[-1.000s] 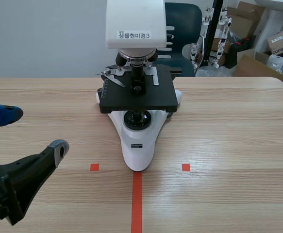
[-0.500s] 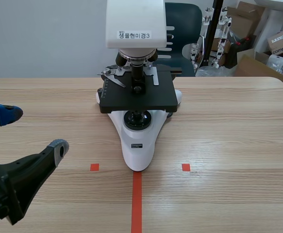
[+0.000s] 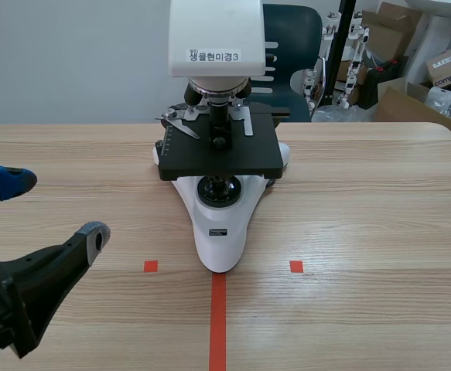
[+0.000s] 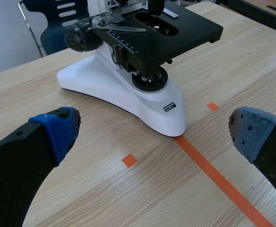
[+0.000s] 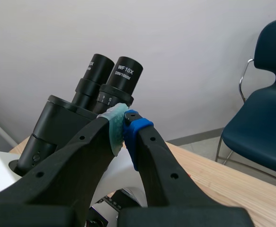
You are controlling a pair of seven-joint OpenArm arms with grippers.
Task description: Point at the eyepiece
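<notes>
A white microscope [image 3: 217, 193] with a black stage stands mid-table; its head [image 3: 216, 37] runs out of the scene view's top, so the eyepieces are hidden there. In the right wrist view two black eyepieces [image 5: 121, 80] rise from the head. My right gripper [image 5: 124, 124] is shut, its pads meeting right at the nearer eyepiece's barrel; contact is unclear. My left gripper [image 3: 51, 207] stands open low at the table's left. In the left wrist view the microscope base [image 4: 128, 92] lies ahead of my left gripper [image 4: 152, 135], well apart.
A dark blue chair [image 3: 291, 46] stands behind the table, also seen in the right wrist view [image 5: 263, 118]. Cardboard boxes [image 3: 434, 69] and a rack are stacked at the back right. The table's edge runs behind the microscope.
</notes>
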